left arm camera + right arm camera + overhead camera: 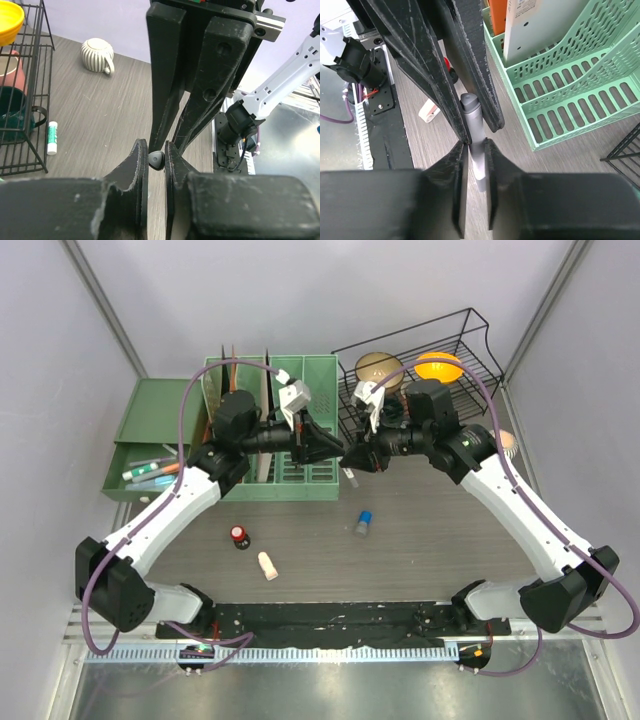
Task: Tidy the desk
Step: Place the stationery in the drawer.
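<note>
Bench (450, 540): dark wood-grain top lying under both arms, with a black rail along its near edge. A red-capped bottle (239, 535) and a blue-capped tube (363, 523) lie loose mid-bench, near the green file rack (300, 440).
Grey pen (471, 112): held in the air over mid-bench, between the two arms and just in front of the rack.
Left pincer (155, 159): clamped together on one end of the pen.
Right pincer (476, 150): fingers closed against the pen's barrel.
Step in hand: apparently a hand-over of the pen from one arm to the other, with both gripping it.
Next move: one pincer likely has to release cleanly before the other carries the pen to storage. Pulling while both hold risks twisting it.
</note>
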Controlling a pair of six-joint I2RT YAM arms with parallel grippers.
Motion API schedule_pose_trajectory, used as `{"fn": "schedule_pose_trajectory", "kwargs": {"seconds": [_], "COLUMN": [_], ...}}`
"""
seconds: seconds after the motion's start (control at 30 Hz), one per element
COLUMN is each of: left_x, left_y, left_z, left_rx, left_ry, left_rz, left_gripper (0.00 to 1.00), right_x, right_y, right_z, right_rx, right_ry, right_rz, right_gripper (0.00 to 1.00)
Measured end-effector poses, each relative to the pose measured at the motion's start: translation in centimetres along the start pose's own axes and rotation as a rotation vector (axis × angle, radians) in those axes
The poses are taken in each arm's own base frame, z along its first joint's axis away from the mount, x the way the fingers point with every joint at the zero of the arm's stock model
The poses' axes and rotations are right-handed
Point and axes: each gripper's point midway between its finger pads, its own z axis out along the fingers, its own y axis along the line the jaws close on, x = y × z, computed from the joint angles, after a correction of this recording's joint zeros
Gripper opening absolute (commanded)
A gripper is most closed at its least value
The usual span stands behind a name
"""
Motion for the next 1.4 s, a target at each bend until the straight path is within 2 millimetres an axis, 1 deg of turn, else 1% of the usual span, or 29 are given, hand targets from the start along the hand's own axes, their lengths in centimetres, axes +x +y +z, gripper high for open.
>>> {"fn": "schedule_pose_trajectory", "kwargs": {"seconds": [0.1,0.13,0.2,0.3,0.43,0.53,0.63,0.73,0.8,0.83,0.87,0.9,0.93,1.0,1.07,1.13,1.2,1.27,1.3,1.33,1.4], "left_x": [0.0,0.0,-0.2,-0.8,-2.2,-3.7,-5.7,-8.0,-9.4,-9.9,-10.1,-10.4,-10.6,-10.5,-9.7,-8.2,-6.4,-4.3,-3.4,-2.3,-0.7], "left_y": [0.0,0.0,0.0,-0.3,-0.9,-1.0,-1.1,-0.9,-0.5,-0.1,0.1,0.4,0.6,1.1,1.9,3.2,4.5,6.4,7.1,7.9,8.8], "left_z": [0.0,0.0,-0.2,-0.6,-1.6,-3.0,-4.9,-8.0,-10.9,-12.7,-14.1,-16.0,-17.2,-20.2,-22.5,-25.0,-27.7,-30.2,-31.1,-32.5,-34.1], "left_rx": [-0.004,-0.006,-0.016,-0.030,-0.060,-0.116,-0.189,-0.295,-0.383,-0.440,-0.482,-0.538,-0.579,-0.665,-0.730,-0.797,-0.855,-0.891,-0.900,-0.913,-0.919], "left_ry": [0.002,0.005,0.012,0.018,0.026,0.051,0.084,0.131,0.157,0.178,0.196,0.231,0.256,0.337,0.413,0.517,0.631,0.748,0.791,0.848,0.922], "left_rz": [0.011,0.015,0.019,0.041,0.104,0.174,0.258,0.354,0.411,0.429,0.444,0.467,0.481,0.520,0.532,0.537,0.525,0.496,0.483,0.465,0.443], "left_gripper": [0.00,0.00,0.00,0.00,0.00,0.00,0.00,0.00,0.00,0.00,0.00,0.00,0.00,0.00,0.00,0.00,0.00,0.00,0.00,0.00,0.00], "right_x": [0.1,0.1,0.3,0.8,1.5,1.7,1.8,1.8,2.0,2.1,2.2,2.3,2.5,2.7,2.9,3.1,3.3,3.5,3.5,3.7,4.2], "right_y": [-0.1,-0.2,-0.4,-0.7,-1.0,-1.3,-1.6,-1.8,-1.8,-1.9,-2.0,-2.0,-2.0,-2.1,-2.2,-2.3,-2.4,-2.4,-2.4,-2.4,-2.4], "right_z": [0.0,0.0,0.0,-0.2,-0.6,-1.0,-1.7,-2.2,-2.4,-2.5,-2.5,-2.5,-2.4,-2.4,-2.2,-2.0,-1.8,-1.7,-1.7,-1.6,-1.4], "right_rx": [0.008,0.014,0.029,0.053,0.088,0.122,0.161,0.188,0.196,0.200,0.203,0.205,0.205,0.204,0.202,0.197,0.195,0.191,0.190,0.188,0.184], "right_ry": [0.001,0.003,0.006,0.014,0.026,0.031,0.034,0.035,0.040,0.045,0.048,0.053,0.058,0.065,0.073,0.081,0.087,0.092,0.093,0.095,0.105], "right_rz": [0.007,0.008,0.013,0.011,0.005,-0.008,-0.030,-0.050,-0.055,-0.054,-0.054,-0.053,-0.050,-0.047,-0.045,-0.046,-0.047,-0.049,-0.048,-0.048,-0.045], "right_gripper": [0.49,0.61,0.72,0.78,0.80,0.80,0.80,0.80,0.81,0.81,0.81,0.81,0.80,0.80,0.80,0.80,0.80,0.80,0.80,0.80,0.80]}}
